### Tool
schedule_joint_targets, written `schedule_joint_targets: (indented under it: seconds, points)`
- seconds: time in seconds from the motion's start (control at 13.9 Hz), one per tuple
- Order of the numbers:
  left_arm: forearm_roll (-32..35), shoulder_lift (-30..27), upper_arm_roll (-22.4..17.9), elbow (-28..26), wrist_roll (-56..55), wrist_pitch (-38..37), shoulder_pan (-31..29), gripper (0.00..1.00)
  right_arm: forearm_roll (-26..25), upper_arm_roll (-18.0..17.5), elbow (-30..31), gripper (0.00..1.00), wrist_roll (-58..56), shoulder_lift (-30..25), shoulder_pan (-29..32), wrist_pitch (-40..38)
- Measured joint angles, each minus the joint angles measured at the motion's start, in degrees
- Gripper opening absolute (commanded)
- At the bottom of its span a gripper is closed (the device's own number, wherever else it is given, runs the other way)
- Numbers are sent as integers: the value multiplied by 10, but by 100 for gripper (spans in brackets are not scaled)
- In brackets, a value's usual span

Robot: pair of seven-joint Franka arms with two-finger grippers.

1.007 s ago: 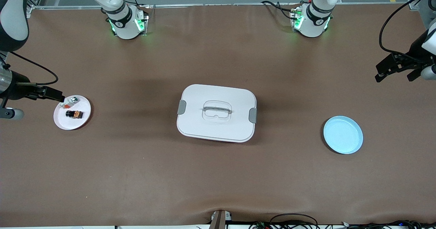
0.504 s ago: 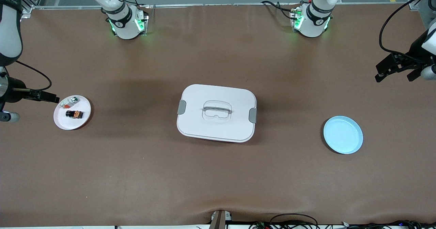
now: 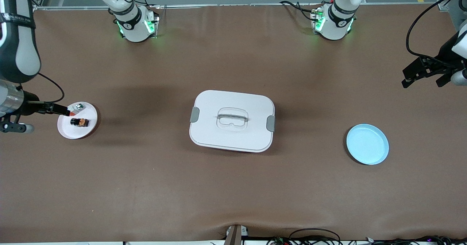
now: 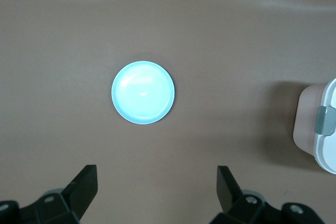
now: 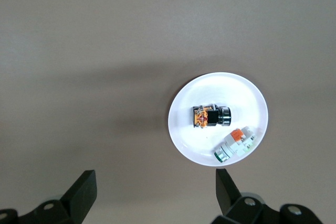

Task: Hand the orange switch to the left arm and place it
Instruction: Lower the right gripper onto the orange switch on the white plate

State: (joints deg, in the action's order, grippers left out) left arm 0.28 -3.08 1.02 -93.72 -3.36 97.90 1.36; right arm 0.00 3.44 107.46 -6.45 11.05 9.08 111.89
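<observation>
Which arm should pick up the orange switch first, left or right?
Right, I'd say. The right gripper hangs open at the white plate holding the orange switch. The left gripper waits open at the table's other end, near the blue plate, with the box between.

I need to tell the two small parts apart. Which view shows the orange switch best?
The right wrist view: the orange switch lies unobstructed on the white plate. The front view shows it tiny; the left wrist view misses it.
</observation>
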Motion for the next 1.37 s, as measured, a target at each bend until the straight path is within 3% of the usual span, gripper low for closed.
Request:
schedule_joint_targets:
  seconds: [0.5, 0.94, 1.37]
  points:
    - [0, 0, 0, 0, 0, 0, 0, 100, -4, 1, 81, 100, -43, 8, 44, 130]
    - [0, 0, 0, 0, 0, 0, 0, 100, -4, 0, 118, 100, -50, 64, 63, 246]
    - [0, 0, 0, 0, 0, 0, 0, 100, -4, 0, 133, 100, -66, 109, 64, 302]
